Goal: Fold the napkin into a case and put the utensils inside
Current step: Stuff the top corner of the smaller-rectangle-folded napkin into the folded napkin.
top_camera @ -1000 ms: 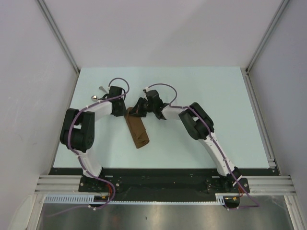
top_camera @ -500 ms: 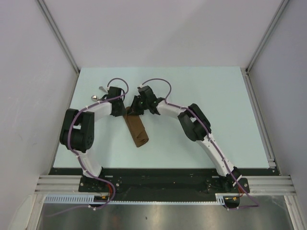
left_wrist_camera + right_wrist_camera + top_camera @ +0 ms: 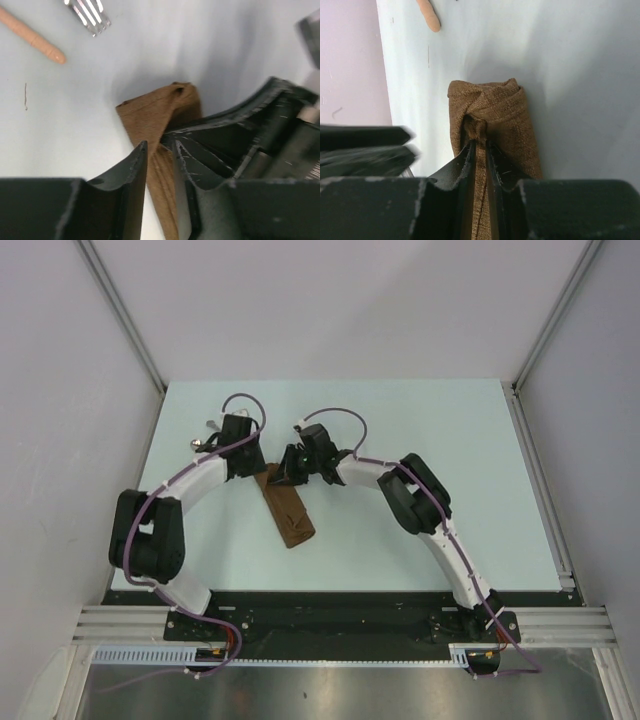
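Pinches a raised pleat at the far end of the case [image 3: 492,107] with the right gripper [image 3: 479,146], jaws nearly together on the cloth. Holds the left gripper raised above that same end, jaws a little apart, a sliver of table [image 3: 60,125] bare beside one finger. Has the case lying aslant between both arms. Shows fork [image 3: 89,14] and spoon [image 3: 32,36] apart from it, toward the far left.
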{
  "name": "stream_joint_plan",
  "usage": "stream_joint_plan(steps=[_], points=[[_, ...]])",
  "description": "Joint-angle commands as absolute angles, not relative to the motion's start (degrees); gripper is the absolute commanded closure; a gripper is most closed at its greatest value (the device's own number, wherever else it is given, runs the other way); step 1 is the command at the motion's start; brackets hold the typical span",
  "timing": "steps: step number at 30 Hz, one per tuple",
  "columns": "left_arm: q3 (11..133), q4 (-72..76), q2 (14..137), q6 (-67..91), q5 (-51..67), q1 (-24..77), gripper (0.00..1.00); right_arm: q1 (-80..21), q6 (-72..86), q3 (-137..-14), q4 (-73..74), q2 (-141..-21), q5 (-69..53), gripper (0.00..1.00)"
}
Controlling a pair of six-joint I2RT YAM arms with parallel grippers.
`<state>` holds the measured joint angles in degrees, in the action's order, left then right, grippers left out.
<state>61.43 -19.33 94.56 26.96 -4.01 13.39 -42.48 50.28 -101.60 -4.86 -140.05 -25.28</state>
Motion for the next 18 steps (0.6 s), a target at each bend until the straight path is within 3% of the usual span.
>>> stream_joint_plan(steps=[1,5,18], points=[[61.96,-18.63,90.70,27.16,-1.50,13.80,0.73,-41.75,47.11,-100.11,-2.81,-136.68,-27.16,0.81],[62.32,-18.63,92.46,27.51,-0.70,13.80,0.79,-41.31,47.11,-98.44,-3.07,-133.78,-27.34,0.82],[64.07,-18.72,96.23,27.95,-4.13,13.71,0.80,-40.34,44.83,-97.82,-3.95,-135.08,-26.45,0.90]])
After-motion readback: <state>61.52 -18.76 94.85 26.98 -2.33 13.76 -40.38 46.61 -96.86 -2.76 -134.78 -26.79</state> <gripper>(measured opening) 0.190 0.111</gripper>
